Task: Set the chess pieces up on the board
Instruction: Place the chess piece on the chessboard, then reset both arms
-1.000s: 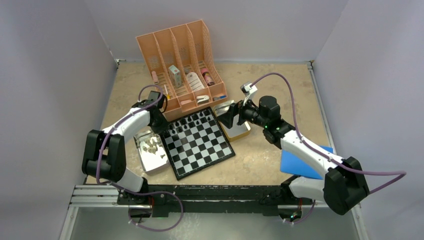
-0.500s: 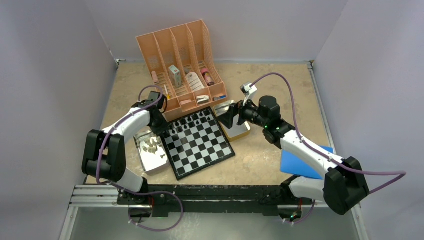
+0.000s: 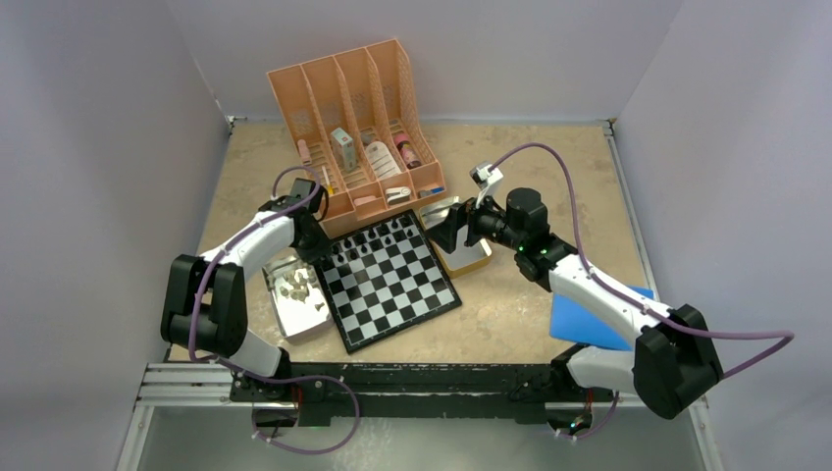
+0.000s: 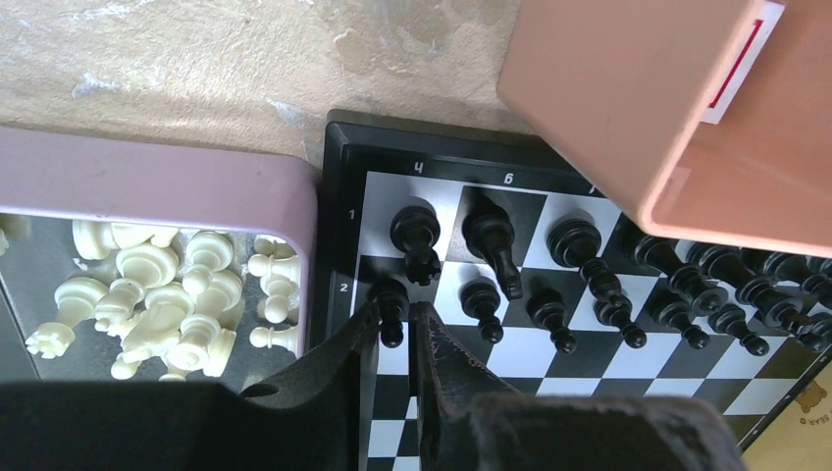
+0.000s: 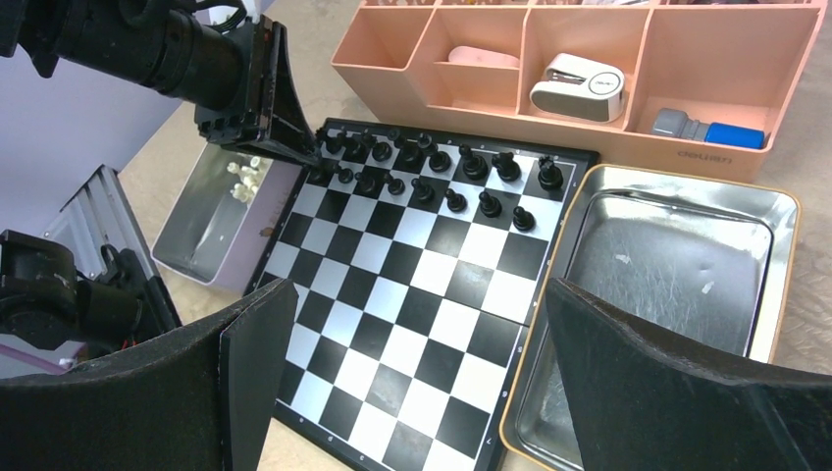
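Note:
The board [image 3: 392,285] lies in the middle of the table. Black chess pieces [image 3: 378,240] stand in two rows along its far edge. Pale pieces [image 4: 167,294] lie heaped in a pink-rimmed metal tray [image 3: 290,316] left of the board. My left gripper [image 4: 392,314] is low over the board's far left corner. Its jaws stand slightly parted around a black pawn [image 4: 391,299] that stands on the square marked 2, with a sliver of white showing beside the pawn. My right gripper [image 5: 422,294] hovers wide open over the empty tray right of the board, holding nothing.
A pink desk organizer [image 3: 358,128] with small bottles and boxes stands just behind the board, its wall behind the back row [image 4: 638,118]. An empty orange-rimmed metal tray [image 5: 677,265] lies right of the board. A blue sheet [image 3: 589,324] lies at the near right.
The left jaws have parted a little around the black pawn on the square marked 2. Both arms have hardly moved.

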### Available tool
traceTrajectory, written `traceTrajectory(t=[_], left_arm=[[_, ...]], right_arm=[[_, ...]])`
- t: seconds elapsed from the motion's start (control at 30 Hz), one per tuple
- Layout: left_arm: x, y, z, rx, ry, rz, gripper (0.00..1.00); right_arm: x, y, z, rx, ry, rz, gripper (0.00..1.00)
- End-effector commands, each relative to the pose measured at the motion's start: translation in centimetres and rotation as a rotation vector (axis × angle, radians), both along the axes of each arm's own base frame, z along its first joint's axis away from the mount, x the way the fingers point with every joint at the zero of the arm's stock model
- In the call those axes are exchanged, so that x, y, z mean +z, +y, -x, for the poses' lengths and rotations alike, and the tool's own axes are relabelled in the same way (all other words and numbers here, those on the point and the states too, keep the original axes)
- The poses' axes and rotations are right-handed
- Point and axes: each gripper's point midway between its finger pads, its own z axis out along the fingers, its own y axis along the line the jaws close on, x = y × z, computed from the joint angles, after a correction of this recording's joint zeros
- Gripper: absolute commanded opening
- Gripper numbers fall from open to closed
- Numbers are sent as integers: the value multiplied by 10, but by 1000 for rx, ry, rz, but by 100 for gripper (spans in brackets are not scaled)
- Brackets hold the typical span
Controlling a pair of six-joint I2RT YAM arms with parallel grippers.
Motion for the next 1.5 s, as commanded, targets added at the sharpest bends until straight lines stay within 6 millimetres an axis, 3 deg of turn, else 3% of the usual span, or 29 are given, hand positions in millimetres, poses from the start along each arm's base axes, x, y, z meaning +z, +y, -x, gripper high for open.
traceTrajectory(t=[0.0, 0.4, 0.6, 0.73, 0.9, 1.0, 1.07, 1.27, 1.47], left_arm=[[15, -1, -19, -15, -81, 3, 16], [15, 2, -18, -16, -87, -9, 12], [38, 1, -22, -41, -145, -3, 23], [66, 1, -26, -48, -216, -1, 29], [115, -3, -32, -129, -380, 17, 47], [145, -17, -29, -230, -495, 78, 52], [168, -39, -22, -373, -588, 166, 53], [232, -72, 6, -643, -840, 280, 58], [275, -94, 50, -849, -1011, 390, 58]], right_arm=[[16, 4, -3, 23, -57, -21, 99], [15, 5, -3, 29, -57, -19, 99], [11, 5, -3, 30, -51, -16, 99], [7, 5, -4, 31, -41, -10, 99], [5, 2, -9, -16, -11, -3, 99], [1, -8, -17, -110, 34, 8, 99], [4, -17, -24, -183, 44, 31, 99], [36, -51, -42, -429, 58, 47, 99], [82, -70, -37, -513, -7, -4, 99]])
